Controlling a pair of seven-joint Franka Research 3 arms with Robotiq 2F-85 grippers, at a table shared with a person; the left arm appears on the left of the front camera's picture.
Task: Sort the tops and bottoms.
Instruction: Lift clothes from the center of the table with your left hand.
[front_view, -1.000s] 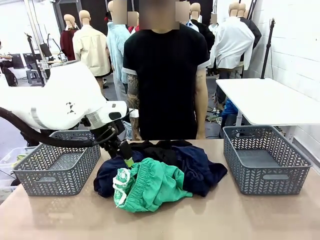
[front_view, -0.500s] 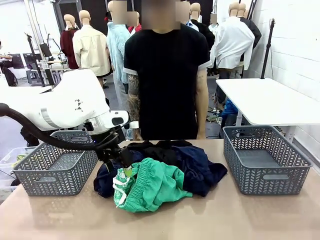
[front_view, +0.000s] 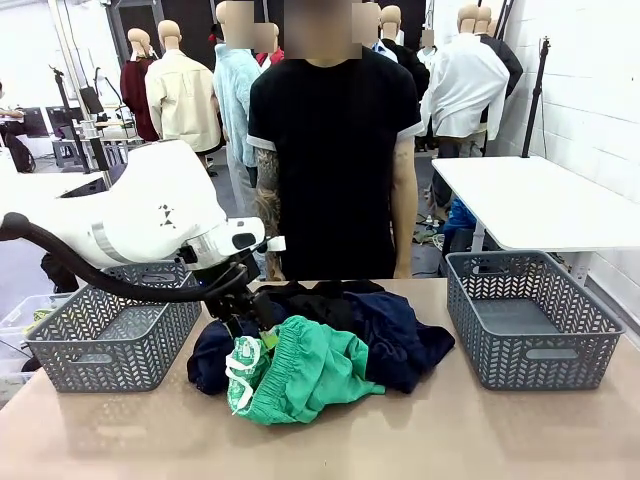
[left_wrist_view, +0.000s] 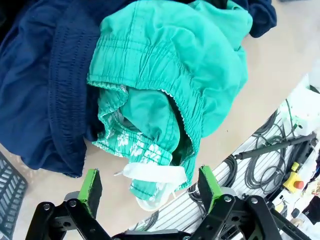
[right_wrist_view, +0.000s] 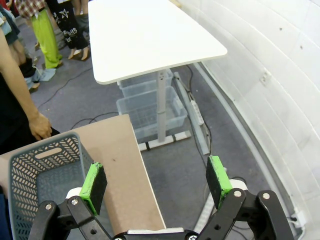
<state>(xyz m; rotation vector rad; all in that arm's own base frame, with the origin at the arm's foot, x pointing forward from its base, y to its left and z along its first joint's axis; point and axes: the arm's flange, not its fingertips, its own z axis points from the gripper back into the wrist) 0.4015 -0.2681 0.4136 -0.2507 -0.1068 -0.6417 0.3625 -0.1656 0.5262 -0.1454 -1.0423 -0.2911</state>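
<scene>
Position of the bottoms (front_view: 305, 372): I find them at the near side of a clothes pile in the middle of the table (front_view: 470, 440), bunched up and lying partly on top of the dark navy garments (front_view: 405, 340). In the left wrist view the bottoms (left_wrist_view: 165, 65) show their gathered waistband, a patterned inner lining and a white label at the near edge.

Left gripper (front_view: 258, 328): I see it low over the left end of the pile, at the edge of the green cloth. From its own camera, the left gripper (left_wrist_view: 150, 186) has its fingers wide apart, and the white label lies in the gap between the green pads (left_wrist_view: 91, 185). Nothing is clamped. I cannot tell whether either pad touches the cloth.

Right gripper (right_wrist_view: 156, 184): fingers wide apart and holding nothing. It hangs high over the table's right end, looking down on the right basket (right_wrist_view: 35, 175) and the floor beyond.

Baskets: the left basket (front_view: 110, 345) stands just beside the pile behind the left arm; the right basket (front_view: 545, 352) stands apart from the pile. I see no clothing in either.

Person (front_view: 330, 150): standing at the far side of the table, arms down, hands clear of the pile.
</scene>
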